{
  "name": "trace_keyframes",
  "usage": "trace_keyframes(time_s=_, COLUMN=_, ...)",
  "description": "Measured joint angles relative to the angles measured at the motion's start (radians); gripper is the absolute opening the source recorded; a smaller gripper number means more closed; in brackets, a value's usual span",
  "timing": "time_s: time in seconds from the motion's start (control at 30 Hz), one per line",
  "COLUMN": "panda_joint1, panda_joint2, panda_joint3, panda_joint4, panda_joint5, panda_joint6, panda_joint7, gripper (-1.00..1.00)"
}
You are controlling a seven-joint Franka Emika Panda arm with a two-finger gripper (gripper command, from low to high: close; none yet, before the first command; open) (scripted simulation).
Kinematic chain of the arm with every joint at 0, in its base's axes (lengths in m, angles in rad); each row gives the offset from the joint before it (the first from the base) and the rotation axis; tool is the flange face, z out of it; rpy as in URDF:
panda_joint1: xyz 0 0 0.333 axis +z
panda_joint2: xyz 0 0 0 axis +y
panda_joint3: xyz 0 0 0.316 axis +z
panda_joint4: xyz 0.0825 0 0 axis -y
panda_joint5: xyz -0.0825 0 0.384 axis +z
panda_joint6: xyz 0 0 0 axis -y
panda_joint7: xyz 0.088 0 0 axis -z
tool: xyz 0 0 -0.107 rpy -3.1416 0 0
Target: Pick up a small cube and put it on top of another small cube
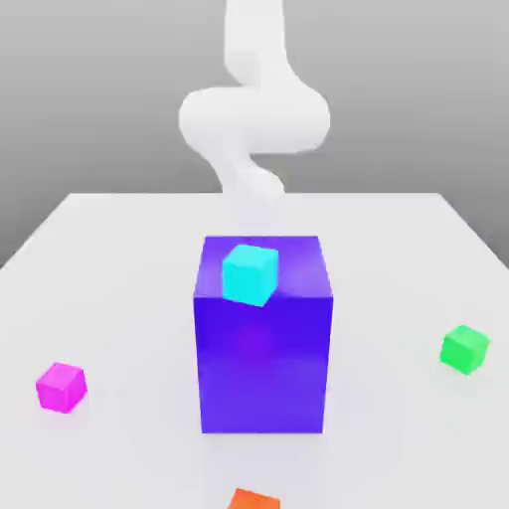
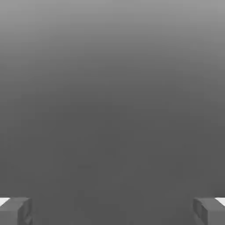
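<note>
1. gripper [image 2: 112, 212]: fingers apart, nothing btwn.
2. magenta cube [image 1: 61, 388]: on table [image 1: 129, 258], ext. view's left of arm [image 1: 254, 119], nearer cam.
3. green cube [image 1: 464, 349]: on table, ext. view's right of arm, nearer cam.
4. blue-purple block [image 1: 263, 363]: in front of arm, cyan cube [image 1: 251, 274] at its top.
</note>
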Motion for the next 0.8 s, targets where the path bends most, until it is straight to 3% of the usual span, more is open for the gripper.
trace_keyframes(time_s=0.27, panda_joint1=-0.241, panda_joint2=0.271, panda_joint3=0.03, panda_joint4=-0.1, panda_joint5=-0.073, panda_joint6=0.139, panda_joint7=0.368, gripper=0.0)
trace_keyframes(time_s=0.53, panda_joint1=-0.419, panda_joint2=0.535, panda_joint3=-0.009, panda_joint4=-0.198, panda_joint5=-0.125, panda_joint6=0.275, panda_joint7=0.714, gripper=0.0)
trace_keyframes(time_s=0.67, panda_joint1=-0.494, panda_joint2=0.665, panda_joint3=-0.053, panda_joint4=-0.248, panda_joint5=-0.108, panda_joint6=0.346, panda_joint7=0.857, gripper=0.0)
trace_keyframes(time_s=0.8, panda_joint1=-0.56, panda_joint2=0.792, panda_joint3=-0.074, panda_joint4=-0.299, panda_joint5=-0.029, panda_joint6=0.419, panda_joint7=0.954, gripper=0.0)
